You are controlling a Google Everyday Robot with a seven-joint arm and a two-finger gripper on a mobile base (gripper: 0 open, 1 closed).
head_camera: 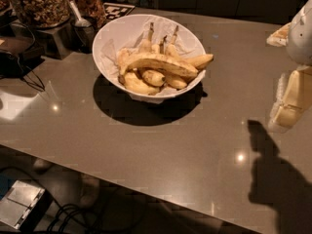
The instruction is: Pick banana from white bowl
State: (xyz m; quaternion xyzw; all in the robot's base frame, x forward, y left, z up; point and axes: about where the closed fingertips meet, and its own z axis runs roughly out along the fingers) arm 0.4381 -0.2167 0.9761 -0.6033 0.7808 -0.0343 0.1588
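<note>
Hanging at the right edge over the counter [146,145], the gripper [291,99] is well apart from the white bowl [105,40]. It's wide open. The banana [158,62] lies on top of the pile, spanning the bowl left to right. My call: come in from above and close across its arched middle, square to its length, clear of the rim and the shorter bananas [139,84] underneath. The peel is yellow with brown speckles and probably soft, so go easy on force. The crumpled paper lining [187,35] may snag. The bowl is smooth and deep and the counter glossy, so the bowl could slide.
</note>
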